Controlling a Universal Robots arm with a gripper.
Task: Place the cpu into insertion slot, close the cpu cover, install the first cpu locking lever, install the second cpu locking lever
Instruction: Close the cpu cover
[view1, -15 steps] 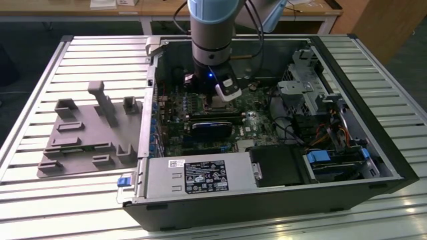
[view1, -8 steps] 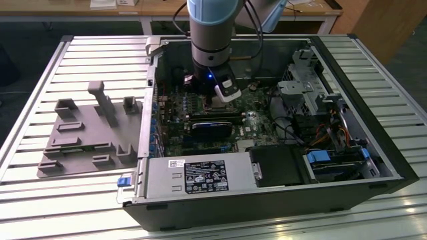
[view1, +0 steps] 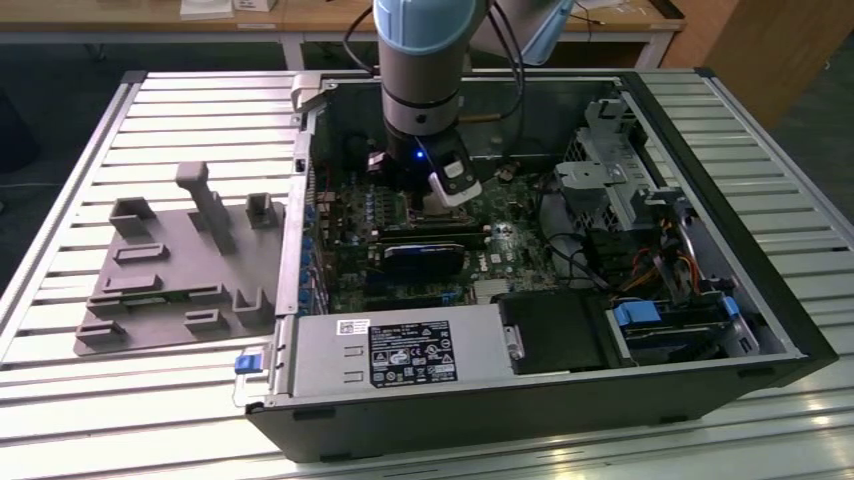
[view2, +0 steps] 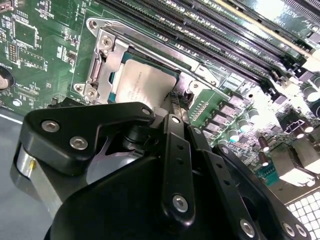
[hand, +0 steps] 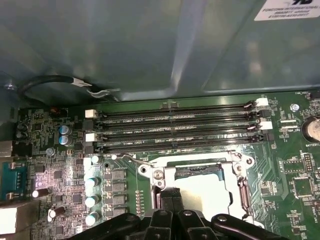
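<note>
The gripper (view2: 173, 102), jaws together and empty, is just beside the cpu (view2: 142, 82).

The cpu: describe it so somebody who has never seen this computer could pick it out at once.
Look into the open computer case at the green motherboard. Beside the long black memory slots sits a silvery metal frame, and the cpu is the flat, pale grey square inside it. Nothing else there is a plain smooth square; its neighbours are narrow slots and small round capacitors.
</note>
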